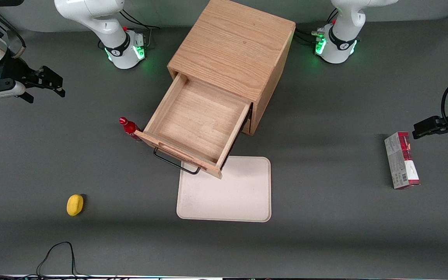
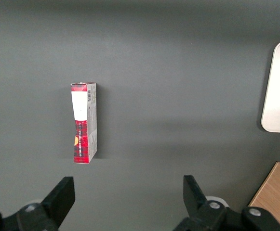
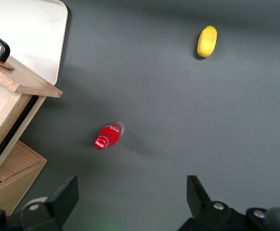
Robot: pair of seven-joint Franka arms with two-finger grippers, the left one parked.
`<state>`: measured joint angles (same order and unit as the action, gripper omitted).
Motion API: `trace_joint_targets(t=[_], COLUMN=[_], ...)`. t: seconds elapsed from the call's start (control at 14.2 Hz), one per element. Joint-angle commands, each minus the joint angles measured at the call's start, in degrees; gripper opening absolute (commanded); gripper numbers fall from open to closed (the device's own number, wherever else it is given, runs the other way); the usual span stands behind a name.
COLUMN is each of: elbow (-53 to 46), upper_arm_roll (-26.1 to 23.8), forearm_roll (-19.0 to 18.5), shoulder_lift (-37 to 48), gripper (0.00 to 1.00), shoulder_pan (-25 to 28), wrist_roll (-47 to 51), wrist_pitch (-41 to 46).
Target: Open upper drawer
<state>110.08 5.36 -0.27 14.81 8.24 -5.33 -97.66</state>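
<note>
The wooden cabinet stands mid-table. Its upper drawer is pulled far out, showing an empty shallow wooden tray. The long black wire handle hangs on its front, above the edge of a white tray. The drawer's front corner and handle end also show in the right wrist view. The lower drawer is hidden under the upper one. My right gripper is open and empty, raised over the table toward the working arm's end, well apart from the drawer; its fingers frame bare table.
A red bottle stands beside the drawer's front corner, also in the wrist view. A yellow lemon-like object lies nearer the front camera. A white tray lies before the cabinet. A red box lies toward the parked arm's end.
</note>
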Motion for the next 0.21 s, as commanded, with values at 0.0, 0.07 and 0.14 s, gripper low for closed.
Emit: trace_joint_targets(t=[0.0, 0.07, 0.14], elbow=[-0.74, -0.74, -0.74], upper_arm_roll=[0.0, 0.0, 0.09], forearm_roll=[-0.87, -0.87, -0.87], shoulder_lift=[-1.19, -1.27, -1.28], gripper=[1.0, 1.0, 1.0], shoulder_pan=[0.28, 0.28, 0.28], wrist_roll=[1.64, 1.64, 1.73], wrist_pitch=[-0.51, -0.33, -0.33])
